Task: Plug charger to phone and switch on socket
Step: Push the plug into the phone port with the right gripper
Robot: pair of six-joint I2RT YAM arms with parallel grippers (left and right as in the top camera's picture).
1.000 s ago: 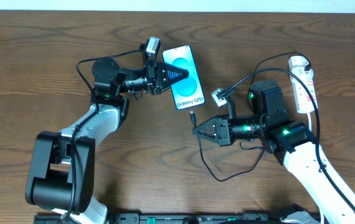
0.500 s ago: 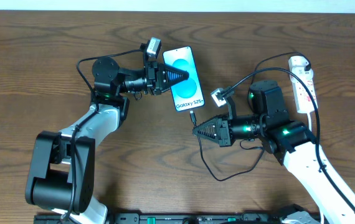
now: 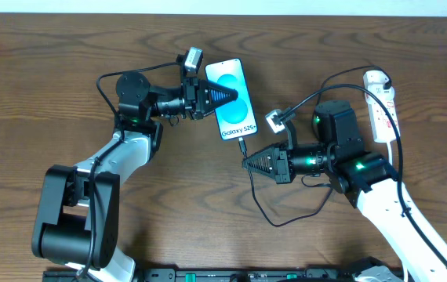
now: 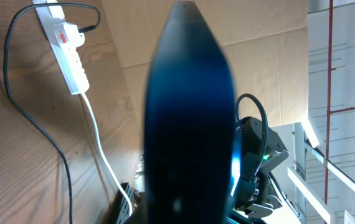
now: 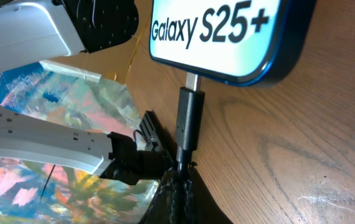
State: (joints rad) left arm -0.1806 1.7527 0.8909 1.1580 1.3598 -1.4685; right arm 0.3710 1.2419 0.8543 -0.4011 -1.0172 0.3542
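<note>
The phone is held above the table with its blue "Galaxy S25+" screen up. My left gripper is shut on the phone across its middle; the phone's dark edge fills the left wrist view. My right gripper is shut on the charger cable just behind its plug. The charger plug has its metal tip in the phone's bottom port. The black cable loops back under my right arm. The white socket strip lies at the far right, also seen in the left wrist view.
The strip's white cord and a black cable trail across the wood. The right arm's camera mount sits just right of the phone. The table's far edge runs along the top.
The phone has shifted very slightly. Both arms hold their places.
</note>
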